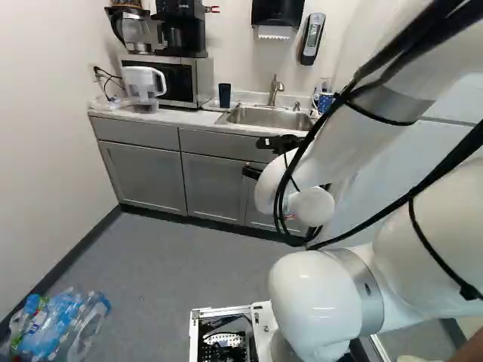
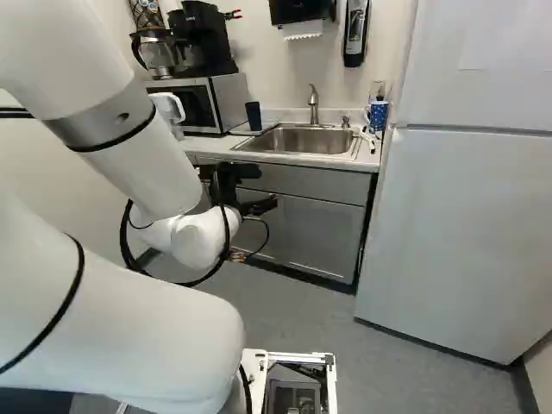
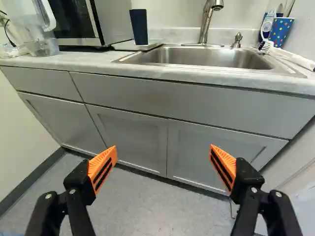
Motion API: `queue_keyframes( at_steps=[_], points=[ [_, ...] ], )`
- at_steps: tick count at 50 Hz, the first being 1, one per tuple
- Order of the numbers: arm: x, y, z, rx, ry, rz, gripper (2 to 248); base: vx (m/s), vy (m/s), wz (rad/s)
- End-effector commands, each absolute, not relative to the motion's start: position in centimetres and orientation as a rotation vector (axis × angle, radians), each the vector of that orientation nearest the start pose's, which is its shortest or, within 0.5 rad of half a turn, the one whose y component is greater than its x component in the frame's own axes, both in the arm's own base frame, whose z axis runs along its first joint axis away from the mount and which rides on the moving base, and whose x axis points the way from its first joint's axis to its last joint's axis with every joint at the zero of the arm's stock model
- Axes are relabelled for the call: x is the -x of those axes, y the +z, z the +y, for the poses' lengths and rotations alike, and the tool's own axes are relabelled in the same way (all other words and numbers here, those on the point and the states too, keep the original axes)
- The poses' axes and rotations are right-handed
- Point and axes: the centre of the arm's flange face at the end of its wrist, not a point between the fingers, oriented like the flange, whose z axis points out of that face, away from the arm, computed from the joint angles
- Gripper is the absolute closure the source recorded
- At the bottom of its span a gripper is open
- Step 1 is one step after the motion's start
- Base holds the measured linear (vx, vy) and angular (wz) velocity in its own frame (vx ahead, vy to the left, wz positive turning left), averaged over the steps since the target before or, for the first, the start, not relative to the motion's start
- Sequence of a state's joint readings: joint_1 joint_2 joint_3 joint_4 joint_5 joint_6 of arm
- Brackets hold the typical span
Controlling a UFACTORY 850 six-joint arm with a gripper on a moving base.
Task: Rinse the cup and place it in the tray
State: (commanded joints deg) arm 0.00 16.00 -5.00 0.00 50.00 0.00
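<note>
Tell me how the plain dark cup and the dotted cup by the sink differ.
The dark cup is plain, near-black blue; the dotted cup is brighter blue with coloured spots.
The dark cup looks slim and tall, the dotted cup wider and squatter.
The dark cup stands beside the microwave; the dotted cup is across the sink, behind a white-handled brush.
Both are upright and widen toward the rim.

Bright, evenly lit, seemingly from above, with soft shading under the lip of the far counter (image 3: 88,60). Gleams dully on the far sink (image 3: 206,57); nearly bleaches the near white arm (image 1: 317,298). Leans and stretches toward the left and right edges.
</note>
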Motion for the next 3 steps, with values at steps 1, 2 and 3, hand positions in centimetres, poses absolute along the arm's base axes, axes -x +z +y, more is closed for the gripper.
queue_keyframes(
  at_steps=[1, 2, 3],
  points=[
    [-27.03, 36.56, 0.0, 2.558, -1.824, 0.0, 3, 0.0, 0.0, 0.0],
    [-27.03, 36.56, 0.0, 2.558, -1.824, 0.0, 3, 0.0, 0.0, 0.0],
    [-27.03, 36.56, 0.0, 2.558, -1.824, 0.0, 3, 0.0, 0.0, 0.0]
  ],
)
